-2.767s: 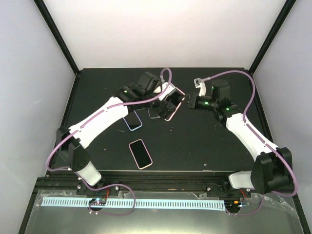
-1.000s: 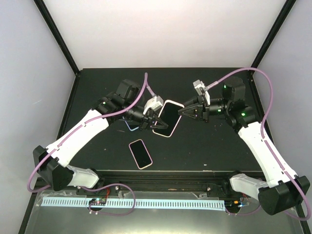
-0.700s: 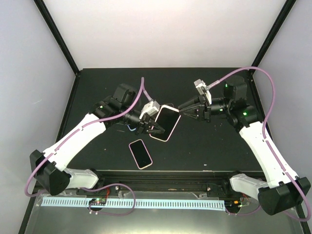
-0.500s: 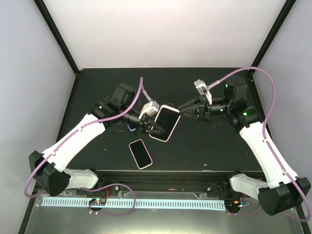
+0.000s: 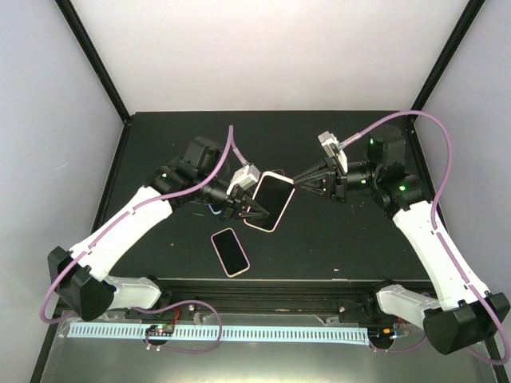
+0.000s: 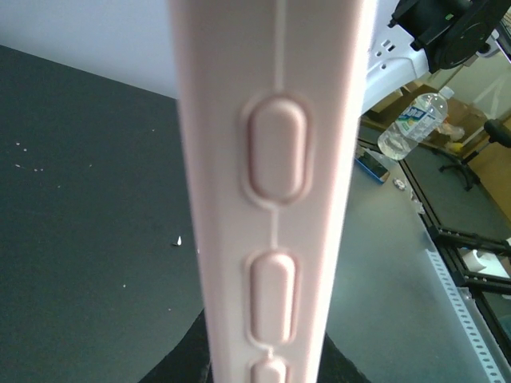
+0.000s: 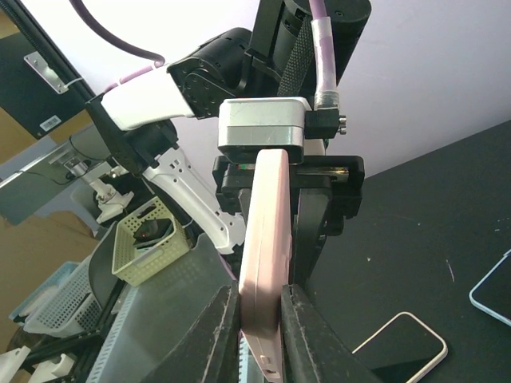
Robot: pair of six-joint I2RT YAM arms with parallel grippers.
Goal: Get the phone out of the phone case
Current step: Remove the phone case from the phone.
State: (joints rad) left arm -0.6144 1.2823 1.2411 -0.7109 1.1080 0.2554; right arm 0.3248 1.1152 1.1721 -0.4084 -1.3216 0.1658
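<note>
i have the pink phone case [image 7: 263,239] held above the desk [image 5: 335,239], phone [image 5: 270,201] inside it. left hand [image 5: 251,211] clamps its lower-left edge, right hand [image 5: 299,181] pinches its upper-right edge. the left wrist view shows the blurred case side, fingers partly hidden.

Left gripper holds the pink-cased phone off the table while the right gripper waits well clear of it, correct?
No. The right gripper is not clear: the right wrist view shows its fingers pinching the edge of the pink-cased phone. The left gripper does hold it off the table.
</note>
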